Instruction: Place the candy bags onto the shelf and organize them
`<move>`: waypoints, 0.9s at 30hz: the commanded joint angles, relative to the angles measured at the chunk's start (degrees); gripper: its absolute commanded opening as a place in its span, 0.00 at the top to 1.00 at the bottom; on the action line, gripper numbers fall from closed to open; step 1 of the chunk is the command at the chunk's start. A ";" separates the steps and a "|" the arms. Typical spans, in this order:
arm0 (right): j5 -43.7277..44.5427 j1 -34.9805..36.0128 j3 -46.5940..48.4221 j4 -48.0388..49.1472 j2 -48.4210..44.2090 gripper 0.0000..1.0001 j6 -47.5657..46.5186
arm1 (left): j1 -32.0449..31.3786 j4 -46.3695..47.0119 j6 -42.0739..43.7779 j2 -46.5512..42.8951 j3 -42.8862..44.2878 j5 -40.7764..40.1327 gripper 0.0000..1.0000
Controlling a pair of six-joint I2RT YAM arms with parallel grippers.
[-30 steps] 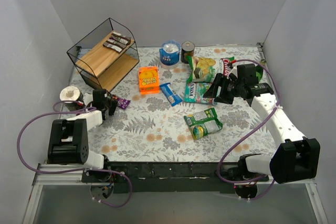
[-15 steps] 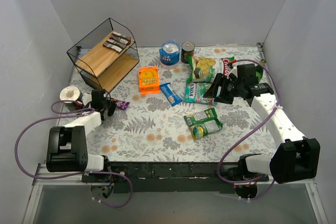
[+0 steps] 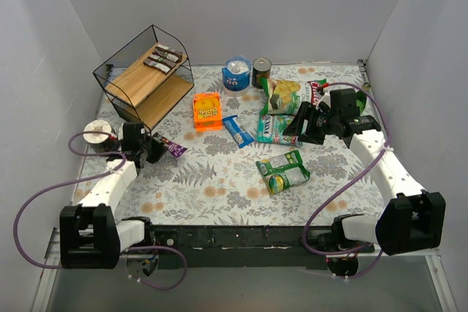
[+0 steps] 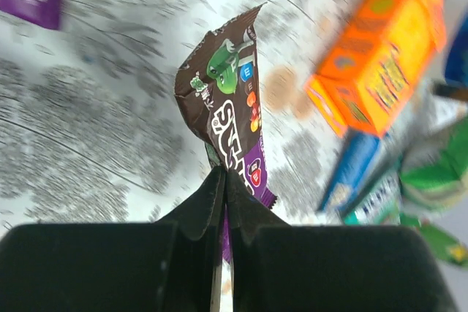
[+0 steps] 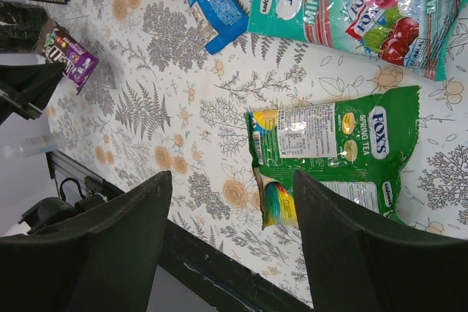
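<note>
Update: left tool (image 4: 223, 177) just snapped shut, now pinching tail end of brown-purple candy bag (image 4: 228, 100), low over table (image 3: 219, 180), left side, near shelf (image 3: 146, 82) but not on it. I reckon lift-and-carry next. Meanwhile right tool (image 3: 307, 123) unchanged, spread, empty.

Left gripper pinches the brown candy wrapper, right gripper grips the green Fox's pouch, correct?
No: the right wrist view shows the right gripper open, the green Fox's pouch untouched. The left gripper does pinch the brown candy wrapper.
</note>
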 commanded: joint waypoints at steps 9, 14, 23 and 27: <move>-0.69 -0.26 1.75 2.18 1.88 0.09 -0.26 | -4.51 -7.83 9.60 -11.37 15.45 14.47 1.00; -1.22 -0.26 2.27 2.88 2.15 0.09 -0.08 | -5.22 -10.11 12.24 -6.82 26.68 12.37 1.00; -1.13 -0.35 2.01 3.49 1.89 0.09 0.09 | -3.64 -13.99 13.30 12.44 50.51 7.09 1.00; -1.39 -0.26 1.75 4.11 1.80 0.09 0.36 | 0.31 -14.77 11.55 19.38 57.81 9.02 1.00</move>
